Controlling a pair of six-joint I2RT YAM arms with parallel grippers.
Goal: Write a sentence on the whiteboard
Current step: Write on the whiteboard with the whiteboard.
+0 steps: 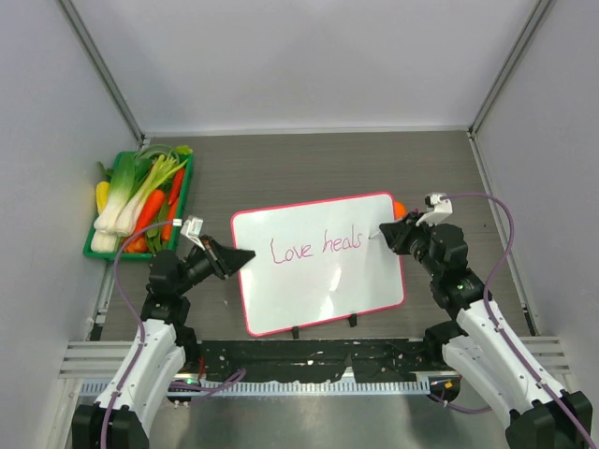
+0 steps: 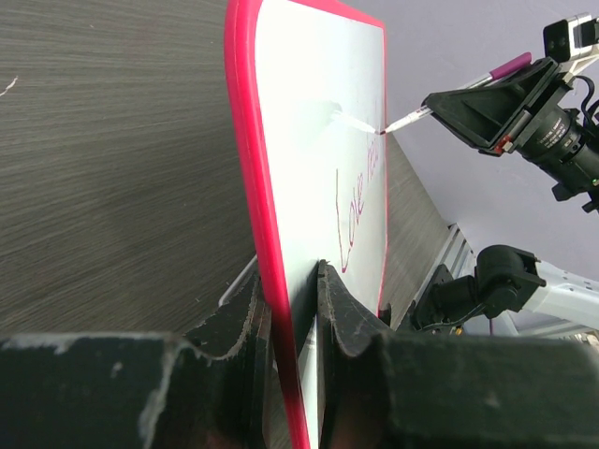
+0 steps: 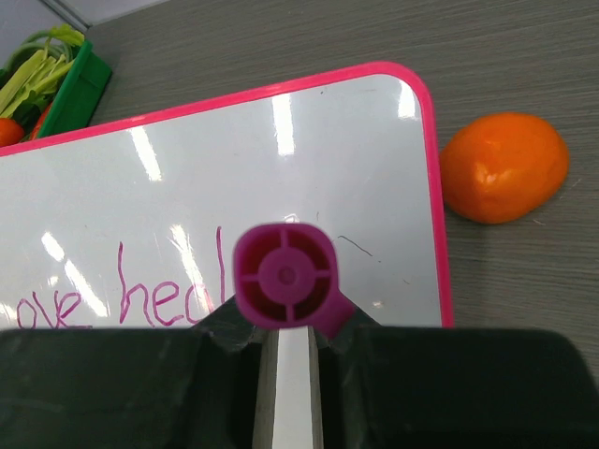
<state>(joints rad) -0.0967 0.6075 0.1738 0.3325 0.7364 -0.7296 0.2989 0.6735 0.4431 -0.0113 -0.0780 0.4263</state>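
left arm reaches low, left tool [image 1: 227, 259] clamped on the edge of the whiteboard [image 1: 318, 281]. right arm bends inward, right tool [image 1: 393, 232] clamped on a pink marker [image 3: 285, 276], its tip touching the whiteboard, which sits between both tools.

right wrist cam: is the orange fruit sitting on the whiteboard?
No, the orange fruit lies on the table, outside the pink frame of the whiteboard.
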